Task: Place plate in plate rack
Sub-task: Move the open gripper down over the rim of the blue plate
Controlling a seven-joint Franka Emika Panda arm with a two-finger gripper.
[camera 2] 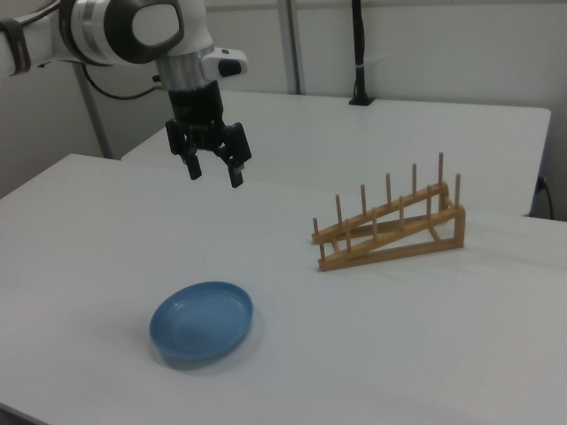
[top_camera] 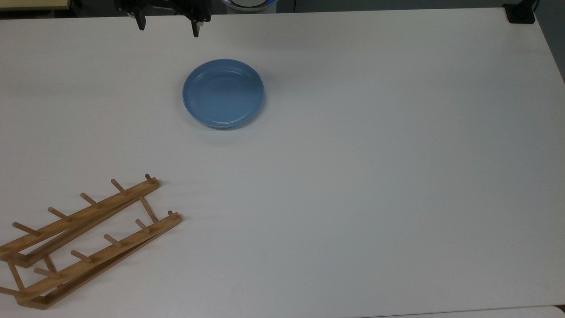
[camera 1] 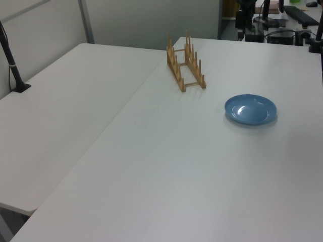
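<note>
In the top view, a wide white desk [top_camera: 375,176] is seen, with a dark strip of room along its far edge. The hand [top_camera: 167,27] is found at the top edge of the frame, its two dark fingers spread wide and nothing held between them. The plate [top_camera: 224,93] lies flat on the desk, below the hand and slightly toward the top view's right, apart from it. The plate rack [top_camera: 84,240] is set much farther below the hand, at the top view's lower left, well apart from the plate.

In the left view, a second white desk [camera 1: 60,116] is seen butted against the first, with a grey wall behind and office clutter at the top right. The plate [camera 1: 251,109] lies flat near the rack [camera 1: 185,68], not touching it.

In the right view, the arm [camera 2: 133,31] reaches in from the upper left and the hand [camera 2: 213,170] is pointed downward above the desk [camera 2: 399,354], fingers wide apart, touching nothing. The plate [camera 2: 203,320] rests on the desk below the hand. The rack [camera 2: 392,226] stands toward the right view's right of the hand, its pegs upright.
</note>
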